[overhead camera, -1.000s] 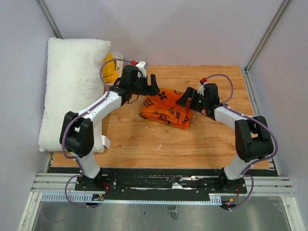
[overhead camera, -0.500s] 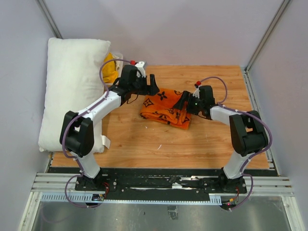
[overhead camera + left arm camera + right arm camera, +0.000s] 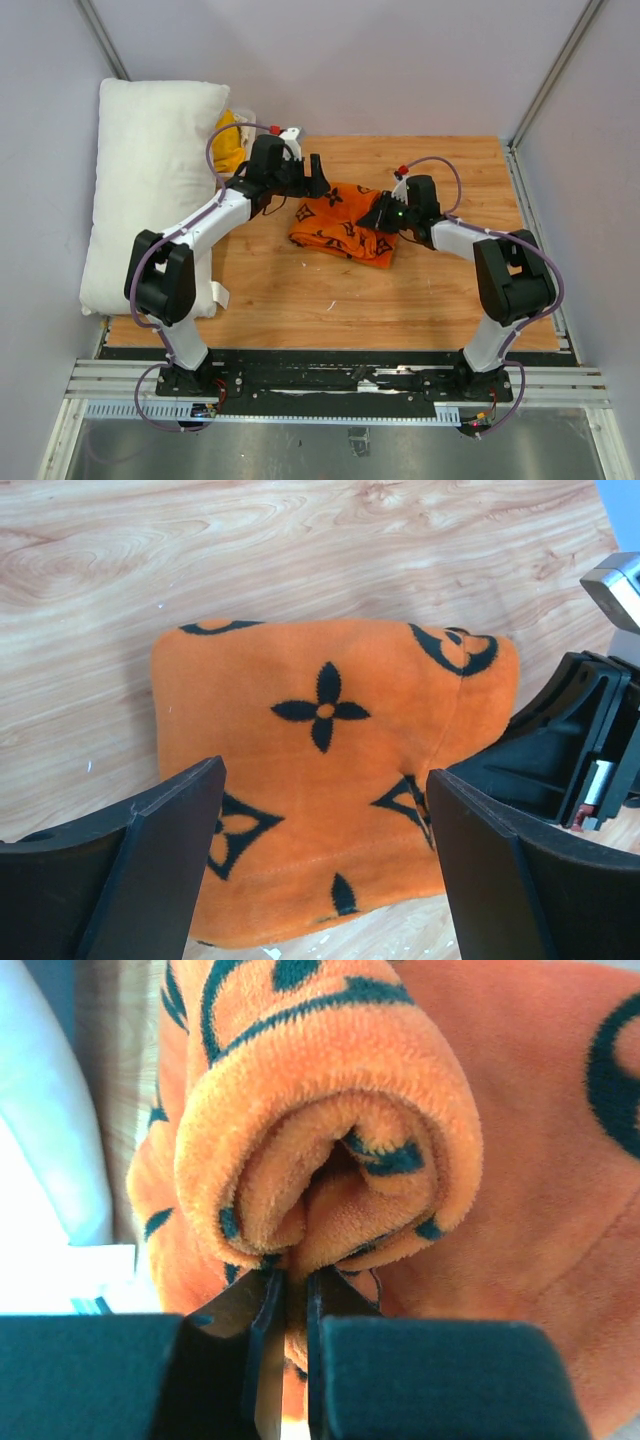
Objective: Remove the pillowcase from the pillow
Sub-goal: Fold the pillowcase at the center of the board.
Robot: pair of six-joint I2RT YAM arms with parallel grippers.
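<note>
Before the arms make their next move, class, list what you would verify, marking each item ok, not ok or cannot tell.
1. The right gripper is shut on a fold of the pillowcase: ok.
2. The left gripper is open above the pillowcase: ok.
3. The pillow is out of the pillowcase: ok.
4. The pillowcase lies wholly on the table: ok.
5. The pinch holds a single layer: cannot tell.

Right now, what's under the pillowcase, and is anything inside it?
Wooden table shows all round the pillowcase, which lies crumpled on it. The pillow lies apart, far left. The right gripper pinches a rolled fold; inside the folds is hidden.
</note>
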